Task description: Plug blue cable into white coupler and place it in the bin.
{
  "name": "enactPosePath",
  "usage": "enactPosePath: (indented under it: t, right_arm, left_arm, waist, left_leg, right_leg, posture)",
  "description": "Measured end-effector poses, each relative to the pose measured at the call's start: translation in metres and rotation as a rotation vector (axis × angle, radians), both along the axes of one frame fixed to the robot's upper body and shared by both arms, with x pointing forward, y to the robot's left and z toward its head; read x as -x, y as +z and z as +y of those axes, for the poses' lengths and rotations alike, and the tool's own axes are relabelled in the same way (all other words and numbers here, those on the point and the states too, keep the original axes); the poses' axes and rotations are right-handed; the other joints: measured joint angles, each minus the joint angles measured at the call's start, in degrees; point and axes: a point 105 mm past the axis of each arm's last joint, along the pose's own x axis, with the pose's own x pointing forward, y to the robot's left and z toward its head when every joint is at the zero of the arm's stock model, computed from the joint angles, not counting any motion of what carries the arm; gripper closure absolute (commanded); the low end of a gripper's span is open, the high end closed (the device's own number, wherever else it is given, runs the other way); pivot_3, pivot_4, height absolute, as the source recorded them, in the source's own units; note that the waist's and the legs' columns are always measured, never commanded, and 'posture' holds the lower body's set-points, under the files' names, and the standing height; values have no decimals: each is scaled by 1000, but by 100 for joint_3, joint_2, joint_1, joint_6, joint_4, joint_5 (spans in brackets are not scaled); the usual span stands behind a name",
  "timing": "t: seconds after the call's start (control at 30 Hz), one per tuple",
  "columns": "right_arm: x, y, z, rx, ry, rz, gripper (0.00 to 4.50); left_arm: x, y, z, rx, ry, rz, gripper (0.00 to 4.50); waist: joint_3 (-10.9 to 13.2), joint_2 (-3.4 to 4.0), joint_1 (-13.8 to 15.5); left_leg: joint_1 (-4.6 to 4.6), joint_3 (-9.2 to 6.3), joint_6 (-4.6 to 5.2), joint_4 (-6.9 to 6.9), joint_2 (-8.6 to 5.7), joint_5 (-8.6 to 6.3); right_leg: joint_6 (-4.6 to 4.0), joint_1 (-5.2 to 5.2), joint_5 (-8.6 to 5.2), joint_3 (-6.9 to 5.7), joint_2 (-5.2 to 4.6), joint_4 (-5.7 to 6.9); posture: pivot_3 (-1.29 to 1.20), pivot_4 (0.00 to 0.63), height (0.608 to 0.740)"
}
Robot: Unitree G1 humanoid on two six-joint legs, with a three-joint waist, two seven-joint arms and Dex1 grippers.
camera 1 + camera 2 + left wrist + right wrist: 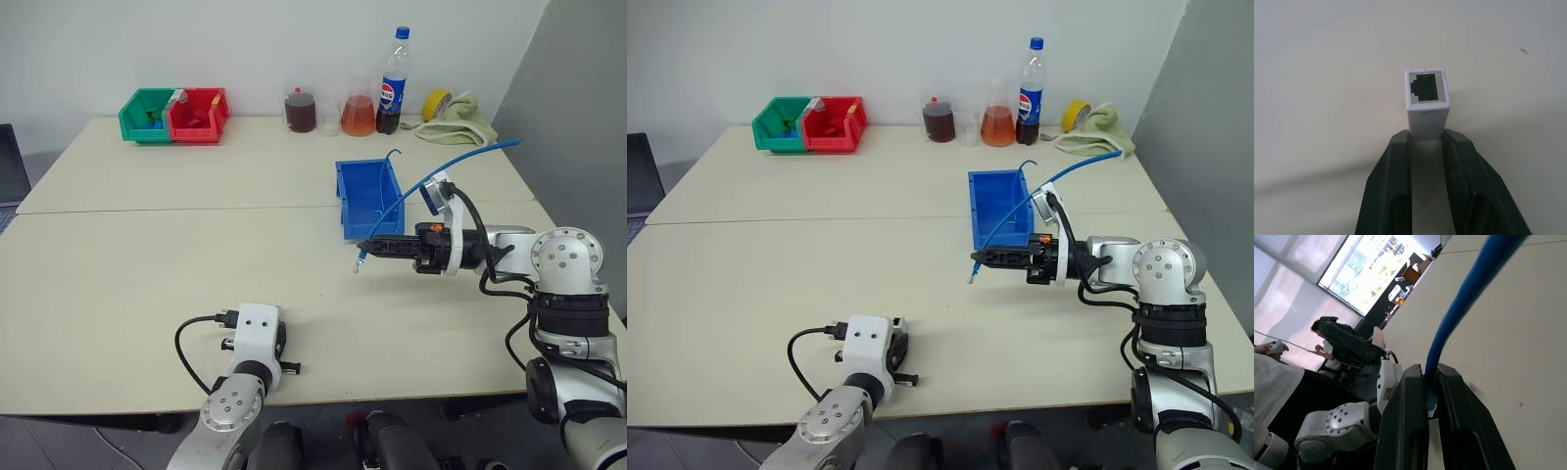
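Holding the white coupler (1427, 100) by its rear end, my left pincer (1426, 142) is clamped on it low over the near edge of the desk (147, 284), with the open socket facing away from the fingers; I judge that leaves the port free to receive a plug. My right pincer (377, 246) is closed on the blue cable (446, 168) a little behind its plug end, which hangs off the fingertips above the desk, while the rest of the cord arches up and back over the arm. The pincer lies level and points across toward my left side, which I read as readying the plug for the socket. The two parts are well apart, so mating is not yet done. The bin (364, 201) sits just beyond the right pincer, its low lip toward me, handy for the drop afterward. Further back stand a green bin (145, 115), a red bin (199, 115), flasks and a bottle (393, 82), none involved.
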Motion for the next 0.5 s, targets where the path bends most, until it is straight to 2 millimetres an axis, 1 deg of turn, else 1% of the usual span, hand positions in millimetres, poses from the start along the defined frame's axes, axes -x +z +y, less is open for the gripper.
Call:
enactPosePath:
  t: [0.17,0.5]
  right_arm:
    - [0,0,2,-6,4,3,4476]
    - [0,-1,2,-11,-9,6,4476]
  left_arm:
    - [-13,3,10,-16,35,-19,3926]
    - [-34,4,9,3,61,-42,3926]
  waist:
    - [0,0,5]
    - [-3,4,25]
  left_leg:
    - [0,-1,0,3,-3,0]
    - [-1,-3,1,5,-5,1]
  right_leg:
    - [1,0,1,0,0,0]
    - [5,6,3,-1,-1,1]
  posture:
    - [0,150,740]
    - [0,150,740]
